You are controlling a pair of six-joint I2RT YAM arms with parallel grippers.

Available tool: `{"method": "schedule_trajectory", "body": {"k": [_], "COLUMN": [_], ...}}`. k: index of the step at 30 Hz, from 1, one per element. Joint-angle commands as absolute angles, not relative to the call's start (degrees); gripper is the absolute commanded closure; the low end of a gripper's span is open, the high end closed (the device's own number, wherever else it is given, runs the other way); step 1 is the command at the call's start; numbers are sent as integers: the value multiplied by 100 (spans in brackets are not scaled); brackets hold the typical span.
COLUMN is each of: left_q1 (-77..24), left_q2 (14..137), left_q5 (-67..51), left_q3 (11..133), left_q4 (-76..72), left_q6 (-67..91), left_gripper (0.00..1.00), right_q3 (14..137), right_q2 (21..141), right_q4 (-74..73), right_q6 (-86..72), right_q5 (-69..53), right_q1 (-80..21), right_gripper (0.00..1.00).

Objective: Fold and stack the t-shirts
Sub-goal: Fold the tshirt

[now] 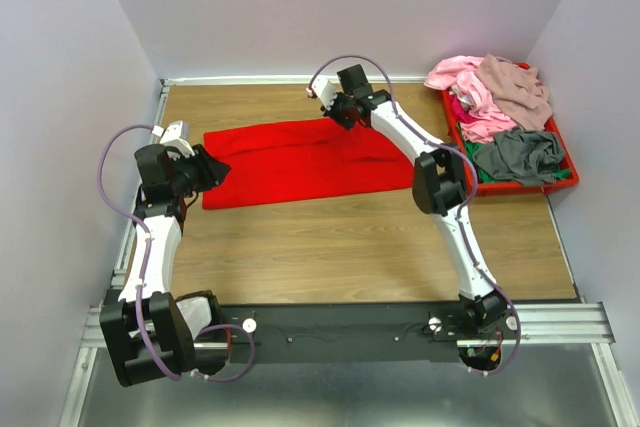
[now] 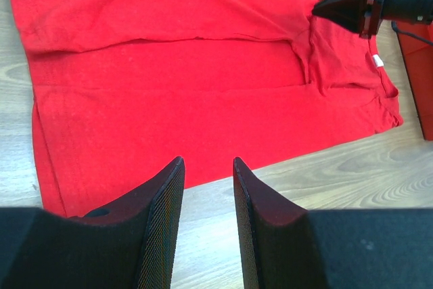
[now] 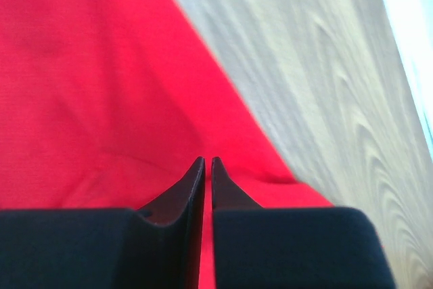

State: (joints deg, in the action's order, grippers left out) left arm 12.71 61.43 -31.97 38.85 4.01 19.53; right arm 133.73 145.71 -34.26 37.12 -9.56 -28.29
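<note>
Left gripper (image 2: 208,162): two black fingers (image 2: 159,225) with meshed inner faces, filling the bottom of the left wrist view. Jaws stand partly apart with a clear gap between them and nothing in it. It is poised over an edge of the red t-shirt, at the end nearest the left arm.

Right gripper (image 3: 206,162): black fingers, close to its own lens. Jaws are almost together, with only a thin slit between them through which red shows. Whether any cloth is caught there cannot be told. The tips sit over the red t-shirt near its far edge, beside bare wood. In the left wrist view the tip meets the cloth where a folded-in flap begins.

Red t-shirt (image 1: 300,162): bright red. It lies flat on the table as a long band running across between the two grippers. One side is folded inward, and the fold line runs along the length. White neck label (image 2: 377,61): small, at the end toward the tray.

Table (image 1: 350,237): wood-grain top, bearing the red t-shirt and the tray.

Tray (image 1: 520,186): rigid red plastic, at the far corner on the right arm's side, close beside the end of the spread shirt.

Pink t-shirt (image 1: 462,82), mauve-beige t-shirt (image 1: 515,87) and grey t-shirt (image 1: 520,152): crumpled and unfolded, heaped together in the tray and spilling over its rim.

Rail (image 1: 350,327): metal, at the near table edge, carrying both arm bases.
</note>
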Motion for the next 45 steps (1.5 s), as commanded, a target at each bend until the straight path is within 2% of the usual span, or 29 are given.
{"method": "schedule_trajectory", "body": {"k": [1,4,13,32,35,42,45], "left_q1": [1222,1222,1204,1213,1204,1204,1204], "left_q2": [6170,6187,6187,6205,6214,6223,6223], "left_q5": [-3094,-3120,-3120,-3111,-3111,-3111,-3111], "left_q3": [3885,3885,3885,3893,3885,3893,3885], "left_q4": [404,404,404,396,396,396,404], "left_q6": [1881,1881,1881,1872,1872,1872,1863], "left_gripper": [57,57,57,57,57,57,57], "right_q3": [13378,13316,13149,13052,13052,13087,13104], "right_q2": [14599,14607,14722,14897,14941,14898,14845], "right_q4": [-3173,-3173,-3164,-3182,-3182,-3182,-3182], "right_q6": [3701,3630,3551,3560,3559,3551,3559], "right_q5": [-449,-466,-475,-413,-413,-536,-571], "right_q1": [-2751,-2698,-2663,-2672,-2663,-2663,-2663], "right_gripper": [81,72,63,59,60,84,87]}}
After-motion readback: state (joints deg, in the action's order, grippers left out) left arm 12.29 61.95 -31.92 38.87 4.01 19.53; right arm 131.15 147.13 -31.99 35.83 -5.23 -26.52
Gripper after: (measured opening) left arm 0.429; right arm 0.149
